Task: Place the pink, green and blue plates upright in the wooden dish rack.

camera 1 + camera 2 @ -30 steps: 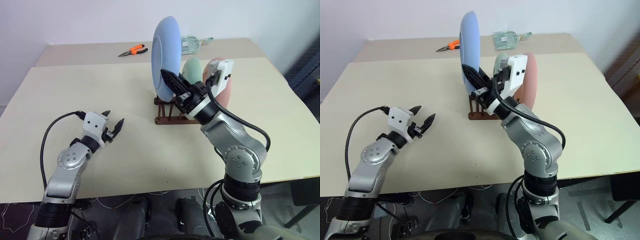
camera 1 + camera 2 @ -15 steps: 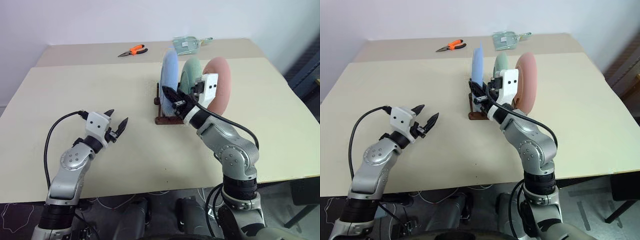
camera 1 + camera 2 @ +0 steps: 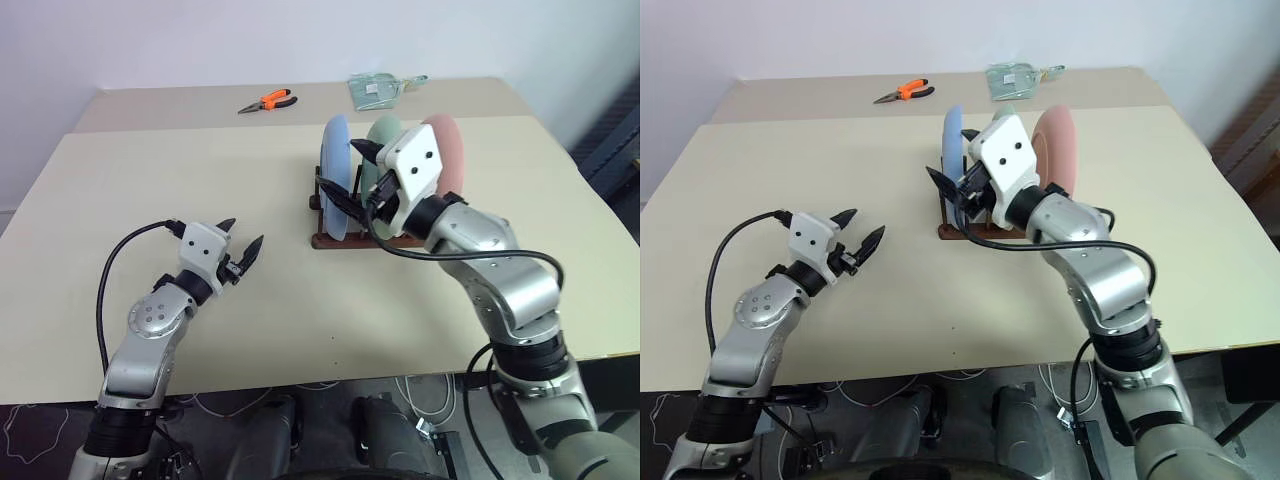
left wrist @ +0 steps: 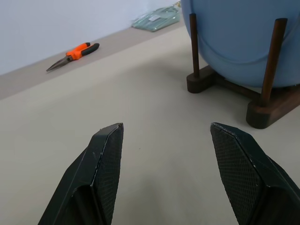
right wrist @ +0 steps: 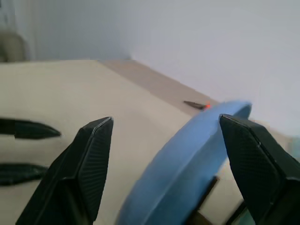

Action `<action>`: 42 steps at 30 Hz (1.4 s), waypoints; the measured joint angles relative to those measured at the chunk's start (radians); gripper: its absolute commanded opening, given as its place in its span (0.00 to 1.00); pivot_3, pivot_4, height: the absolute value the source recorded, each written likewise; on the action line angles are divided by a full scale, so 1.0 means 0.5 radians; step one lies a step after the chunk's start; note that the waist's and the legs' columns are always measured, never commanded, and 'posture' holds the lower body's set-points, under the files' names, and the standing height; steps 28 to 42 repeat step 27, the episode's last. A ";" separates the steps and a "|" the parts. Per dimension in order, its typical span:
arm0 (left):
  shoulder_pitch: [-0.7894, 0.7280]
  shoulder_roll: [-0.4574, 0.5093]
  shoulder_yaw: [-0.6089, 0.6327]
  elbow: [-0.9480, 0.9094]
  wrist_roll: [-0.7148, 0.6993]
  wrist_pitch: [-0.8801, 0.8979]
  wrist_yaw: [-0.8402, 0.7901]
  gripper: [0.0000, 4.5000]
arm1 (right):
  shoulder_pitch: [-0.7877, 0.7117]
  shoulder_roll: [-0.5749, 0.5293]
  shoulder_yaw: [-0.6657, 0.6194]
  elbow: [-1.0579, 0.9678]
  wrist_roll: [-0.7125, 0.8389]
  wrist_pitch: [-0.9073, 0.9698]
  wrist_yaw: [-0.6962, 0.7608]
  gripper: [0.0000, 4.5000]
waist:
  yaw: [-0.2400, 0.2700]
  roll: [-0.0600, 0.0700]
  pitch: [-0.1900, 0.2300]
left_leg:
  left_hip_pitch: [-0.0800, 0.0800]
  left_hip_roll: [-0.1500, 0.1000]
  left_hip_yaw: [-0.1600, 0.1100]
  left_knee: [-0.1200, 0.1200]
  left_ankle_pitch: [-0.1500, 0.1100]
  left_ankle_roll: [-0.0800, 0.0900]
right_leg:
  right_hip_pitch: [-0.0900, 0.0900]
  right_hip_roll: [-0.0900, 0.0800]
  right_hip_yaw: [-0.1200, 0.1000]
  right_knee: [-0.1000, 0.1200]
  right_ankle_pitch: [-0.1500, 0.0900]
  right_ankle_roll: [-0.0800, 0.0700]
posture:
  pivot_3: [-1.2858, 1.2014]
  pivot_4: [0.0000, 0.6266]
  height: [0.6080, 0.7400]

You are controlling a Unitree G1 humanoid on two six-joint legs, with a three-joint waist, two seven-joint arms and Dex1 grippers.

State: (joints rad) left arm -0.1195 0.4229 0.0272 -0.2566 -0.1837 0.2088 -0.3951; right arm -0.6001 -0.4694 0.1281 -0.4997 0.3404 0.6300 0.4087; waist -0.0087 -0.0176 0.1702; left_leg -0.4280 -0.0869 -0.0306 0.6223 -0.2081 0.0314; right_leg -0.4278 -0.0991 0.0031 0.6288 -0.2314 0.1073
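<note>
All three plates stand upright on the wooden dish rack point(image 3: 328, 240) mid-table: the blue plate point(image 3: 333, 145) on the left, the green plate point(image 3: 381, 135) in the middle, the pink plate point(image 3: 452, 150) on the right. My right gripper point(image 3: 348, 176) is open and straddles the blue plate's rim point(image 5: 187, 159) without gripping it. To the left of the rack my left gripper point(image 3: 243, 236) hovers low over the table, open and empty. In the left wrist view, the left gripper's fingers point(image 4: 105, 154) point toward the rack's pegs point(image 4: 271, 56) and the blue plate point(image 4: 234, 37).
Orange-handled pliers point(image 3: 266, 100) and a clear packet point(image 3: 378, 88) lie near the table's far edge. Bare tabletop point(image 3: 180, 170) stretches left of the rack and in front of it.
The blue plate came down from high in my right gripper to stand in the rack. The right gripper rolled, opened and let it go. The left gripper stayed put.
</note>
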 measured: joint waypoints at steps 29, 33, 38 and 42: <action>0.035 0.089 0.094 0.282 0.092 -0.024 -0.066 0.67 | 1.035 -0.428 -0.958 0.858 0.048 -0.619 0.723 0.81 | 0.046 0.007 -0.001 | -0.001 0.013 0.009 0.010 -0.007 0.008 | 0.015 -0.007 -0.015 -0.026 0.001 -0.005 | 0.52 0.24 0.84; 0.035 0.089 0.094 0.282 0.092 -0.024 -0.066 0.67 | 1.035 -0.428 -0.958 0.858 0.048 -0.619 0.723 0.81 | 0.046 0.007 -0.001 | -0.001 0.013 0.009 0.010 -0.007 0.008 | 0.015 -0.007 -0.015 -0.026 0.001 -0.005 | 0.52 0.24 0.84; 0.035 0.089 0.094 0.282 0.092 -0.024 -0.066 0.67 | 1.035 -0.428 -0.958 0.858 0.048 -0.619 0.723 0.81 | 0.046 0.007 -0.001 | -0.001 0.013 0.009 0.010 -0.007 0.008 | 0.015 -0.007 -0.015 -0.026 0.001 -0.005 | 0.52 0.24 0.84; 0.035 0.089 0.094 0.282 0.092 -0.024 -0.066 0.67 | 1.035 -0.428 -0.958 0.858 0.048 -0.619 0.723 0.81 | 0.046 0.007 -0.001 | -0.001 0.013 0.009 0.010 -0.007 0.008 | 0.015 -0.007 -0.015 -0.026 0.001 -0.005 | 0.52 0.24 0.84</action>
